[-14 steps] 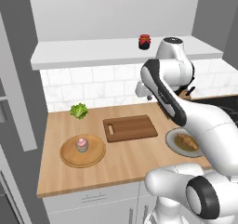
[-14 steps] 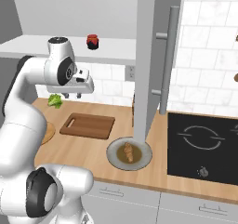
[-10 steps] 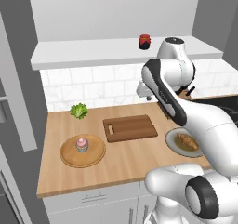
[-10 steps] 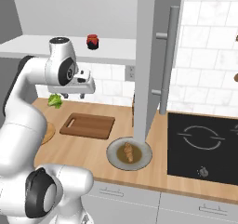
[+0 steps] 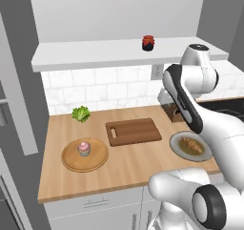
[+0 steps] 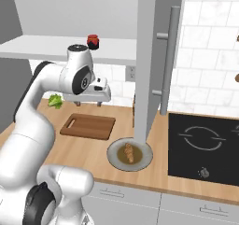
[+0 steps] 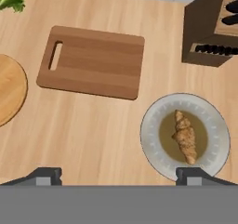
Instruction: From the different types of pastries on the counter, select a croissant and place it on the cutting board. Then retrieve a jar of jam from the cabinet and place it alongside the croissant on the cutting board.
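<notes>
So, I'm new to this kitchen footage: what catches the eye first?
The big white arm, its open claw high over the counter. Below it lies a croissant on a grey plate, right of the bare cutting board. A dark-red jam jar sits alone on the white shelf.

You've got open air under the gripper (image 7: 118,174): jaws spread wide, high above the counter (image 7: 93,135). The croissant (image 7: 185,136) lies alone on its grey plate (image 7: 151,148), nothing over it, straight drop possible. Watch the dark knife block (image 7: 209,28) just behind the plate. The cutting board (image 7: 90,61) is bare, with clear counter between it and the plate. The round tray (image 5: 71,164) with the cupcake (image 5: 84,148) sits beyond the board's handle end, lettuce (image 5: 81,113) behind. The jam jar (image 5: 148,42) stands alone on the cabinet (image 5: 95,52). A tall grey panel (image 6: 149,56) with a bar handle (image 6: 167,60) hangs above the counter.
</notes>
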